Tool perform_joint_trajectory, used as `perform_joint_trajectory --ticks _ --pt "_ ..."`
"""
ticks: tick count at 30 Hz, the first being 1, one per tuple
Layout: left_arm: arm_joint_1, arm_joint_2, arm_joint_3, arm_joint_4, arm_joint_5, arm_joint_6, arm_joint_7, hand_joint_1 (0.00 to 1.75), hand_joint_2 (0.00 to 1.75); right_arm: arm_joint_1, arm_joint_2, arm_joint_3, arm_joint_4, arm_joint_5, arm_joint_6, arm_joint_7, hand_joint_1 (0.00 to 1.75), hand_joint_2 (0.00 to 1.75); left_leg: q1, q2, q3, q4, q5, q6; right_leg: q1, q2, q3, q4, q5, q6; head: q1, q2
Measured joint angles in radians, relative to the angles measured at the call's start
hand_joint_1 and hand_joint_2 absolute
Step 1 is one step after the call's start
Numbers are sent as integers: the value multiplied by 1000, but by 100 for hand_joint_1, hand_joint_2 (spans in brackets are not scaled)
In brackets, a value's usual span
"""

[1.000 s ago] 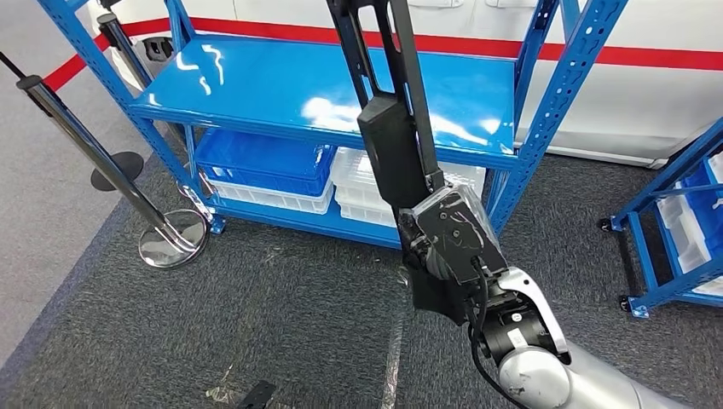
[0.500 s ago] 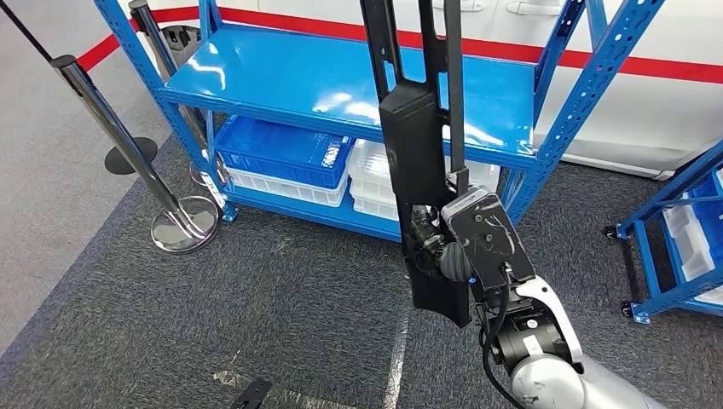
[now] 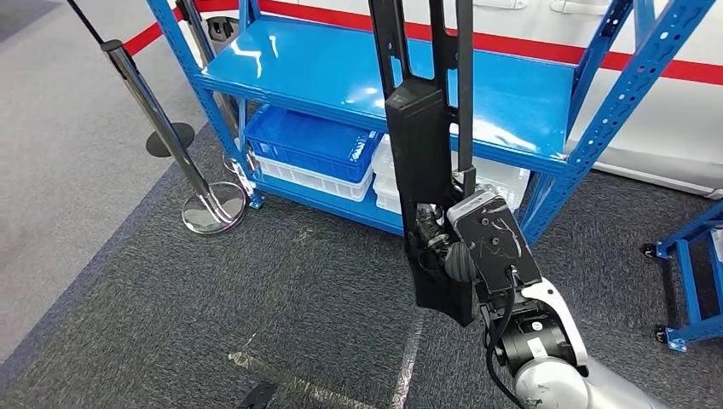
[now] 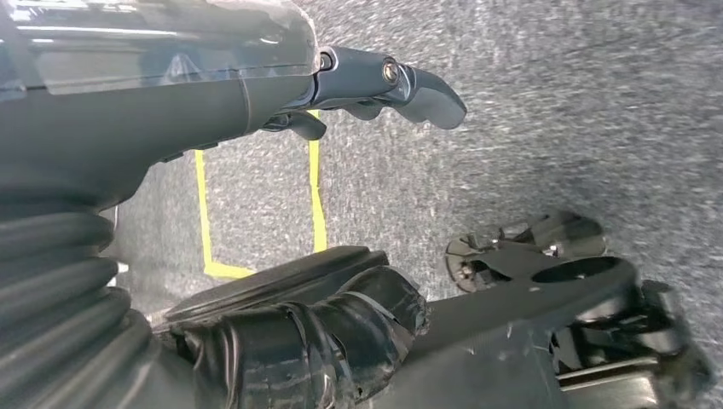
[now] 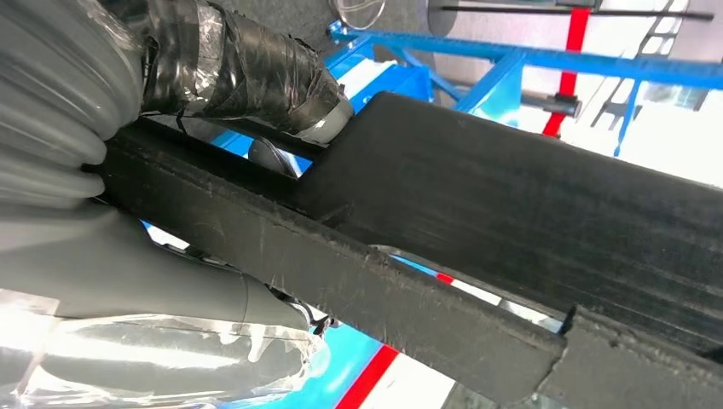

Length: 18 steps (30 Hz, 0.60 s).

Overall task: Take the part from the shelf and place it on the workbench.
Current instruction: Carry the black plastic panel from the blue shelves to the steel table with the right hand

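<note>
A long black part (image 3: 422, 145), a slotted bar with a thicker box-like middle, stands nearly upright in the head view. My right hand (image 3: 477, 247) grips it near its lower end, in front of the blue shelf rack (image 3: 341, 77). In the right wrist view the black part (image 5: 511, 213) runs across the picture, with the taped thumb (image 5: 239, 77) wrapped over its edge. My left hand (image 4: 170, 111) hangs over grey carpet, its fingers (image 4: 401, 81) stretched out and apart from the thumb (image 4: 341, 315), holding nothing.
The rack's lower level holds a blue crate (image 3: 311, 145) and white crates (image 3: 503, 179). Chrome barrier posts (image 3: 158, 111) with round bases (image 3: 213, 209) stand at the left. Another blue rack (image 3: 695, 256) is at the right edge. Yellow tape (image 4: 317, 196) marks the carpet.
The whole scene has slid to the right in the picture, so the camera has turned. The part in my right hand looks only slightly more upright than before.
</note>
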<state>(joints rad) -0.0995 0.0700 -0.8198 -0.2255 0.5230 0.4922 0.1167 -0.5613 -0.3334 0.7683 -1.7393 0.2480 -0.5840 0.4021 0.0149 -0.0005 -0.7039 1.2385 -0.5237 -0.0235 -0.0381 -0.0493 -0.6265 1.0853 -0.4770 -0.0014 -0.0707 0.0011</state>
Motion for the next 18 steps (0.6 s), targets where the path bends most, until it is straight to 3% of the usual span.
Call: perform_joint_trajectory --ticks 2,4,7,9,11,13,14,15,16,18 --pt "-2 0 0 0 0 0 0 0 175 -1 0 0 -4 2 0 0 154 175 -7 33 64 -128 49 5 2 -16 4 -3 0 4 0 0" --pt "-5 0 0 0 0 -1 0 0 175 -2 0 0 -7 3 0 0 154 175 -17 54 91 -189 60 16 7 -30 7 -12 4 13 1 0" --pt "-1 0 0 0 0 -1 0 0 175 -3 0 -1 -8 3 0 0 154 175 -19 30 91 -203 70 35 9 -47 15 -23 6 31 2 0" --pt "1 -1 0 0 0 -1 0 0 175 -3 -1 -1 -8 3 0 0 154 175 -15 13 97 -218 81 54 9 -10 -2 20 -27 36 4 0" --pt "-1 -2 0 0 0 -1 0 0 175 -1 -2 -2 -8 3 0 0 154 175 -16 -6 97 -223 86 68 12 37 -55 137 -88 31 6 0" --pt "-3 -2 0 0 0 -1 0 0 175 4 -4 -2 -8 3 0 1 154 175 -19 -30 95 -220 87 71 17 48 -98 227 -112 29 7 0" --pt "-3 -2 -1 0 0 -1 0 0 175 6 -4 -2 -7 4 0 1 154 175 -21 -44 94 -217 87 71 18 49 -98 226 -98 29 7 0" --pt "-2 -2 -1 0 0 -1 0 0 175 6 -5 -2 -7 4 0 1 154 175 -21 -57 94 -213 86 70 19 52 -80 188 -69 27 7 0" --pt "-2 -2 -1 0 0 -2 0 0 175 5 -5 -3 -7 5 0 1 154 175 -21 -70 93 -208 83 68 18 61 -51 127 -35 25 7 0" --pt "-2 -2 -1 0 0 -3 0 0 175 4 -6 -4 -8 8 0 2 154 175 -23 -94 84 -195 79 60 15 93 -1 23 0 20 7 0"
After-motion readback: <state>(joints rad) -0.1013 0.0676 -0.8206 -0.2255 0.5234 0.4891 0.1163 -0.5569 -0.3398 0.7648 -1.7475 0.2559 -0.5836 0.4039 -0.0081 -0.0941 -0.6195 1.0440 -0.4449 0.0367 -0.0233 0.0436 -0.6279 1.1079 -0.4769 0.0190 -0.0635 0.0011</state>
